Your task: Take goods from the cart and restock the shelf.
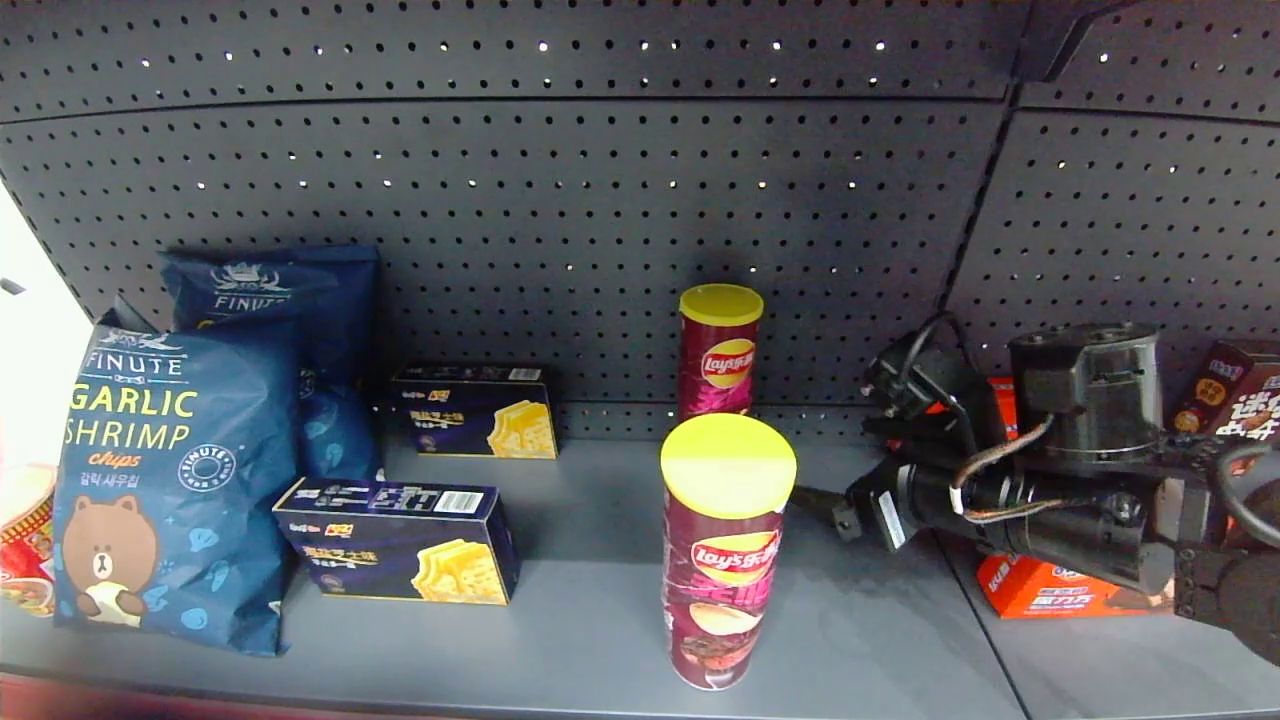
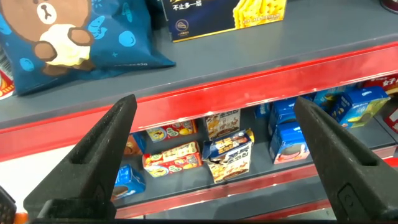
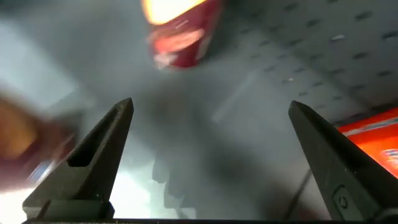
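Two maroon chip cans with yellow lids stand upright on the grey shelf (image 1: 600, 500), the front can (image 1: 725, 560) near the edge and the rear can (image 1: 718, 350) against the pegboard. My right arm lies across the shelf's right side, and its gripper (image 3: 210, 106) is open with nothing between the fingers. It points toward a can (image 3: 180, 34) that stands some way ahead of the fingertips. My left gripper (image 2: 214, 99) is open and holds nothing, in front of the shelf's red front edge (image 2: 236, 87).
Two dark blue boxes (image 1: 400, 540) (image 1: 478, 410) and two blue shrimp-chip bags (image 1: 170, 490) (image 1: 290, 340) take up the shelf's left half. An orange box (image 1: 1040, 590) lies under my right arm, a brown box (image 1: 1235, 390) behind it. Small packs (image 2: 230, 152) fill the lower shelf.
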`<state>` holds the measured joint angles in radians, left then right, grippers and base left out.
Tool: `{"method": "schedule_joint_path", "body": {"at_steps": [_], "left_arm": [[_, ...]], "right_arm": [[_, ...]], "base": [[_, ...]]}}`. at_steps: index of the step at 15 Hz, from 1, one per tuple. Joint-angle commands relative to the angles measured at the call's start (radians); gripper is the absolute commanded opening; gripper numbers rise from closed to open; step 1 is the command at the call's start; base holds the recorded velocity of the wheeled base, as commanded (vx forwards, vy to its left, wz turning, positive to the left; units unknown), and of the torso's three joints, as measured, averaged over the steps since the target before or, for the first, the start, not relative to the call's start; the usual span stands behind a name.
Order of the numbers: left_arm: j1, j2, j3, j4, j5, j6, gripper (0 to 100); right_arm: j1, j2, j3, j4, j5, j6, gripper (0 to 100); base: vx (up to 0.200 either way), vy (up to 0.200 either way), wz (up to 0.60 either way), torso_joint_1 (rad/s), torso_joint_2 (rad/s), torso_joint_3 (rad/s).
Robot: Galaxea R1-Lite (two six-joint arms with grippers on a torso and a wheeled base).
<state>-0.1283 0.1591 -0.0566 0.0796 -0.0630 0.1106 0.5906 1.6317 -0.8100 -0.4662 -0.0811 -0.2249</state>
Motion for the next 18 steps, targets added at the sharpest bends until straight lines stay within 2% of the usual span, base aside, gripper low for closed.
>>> {"method": "schedule_joint_path", "body": {"at_steps": [1,7,18], "left_arm": [[-0.001,0.0,0.0,0.0,0.0,0.0,100],[0.001,-0.001,0.0,0.0,0.0,0.0,100],[0.001,0.0,0.0,0.0,0.0,0.0,100]], "right_arm": [[-0.031,0.048,-0.055,0.001,-0.022,0.002,100],[-0.094,0.162,-0.164,0.0,-0.028,0.002,100],[-0.098,0.315,-0.331,-0.009,-0.029,0.004,100]], "base": [[0.0,0.0,0.0,0.0,0.0,0.0],[0.0,0.0,0.0,0.0,0.0,0.0],[0.0,0.0,0.0,0.0,0.0,0.0]]}}
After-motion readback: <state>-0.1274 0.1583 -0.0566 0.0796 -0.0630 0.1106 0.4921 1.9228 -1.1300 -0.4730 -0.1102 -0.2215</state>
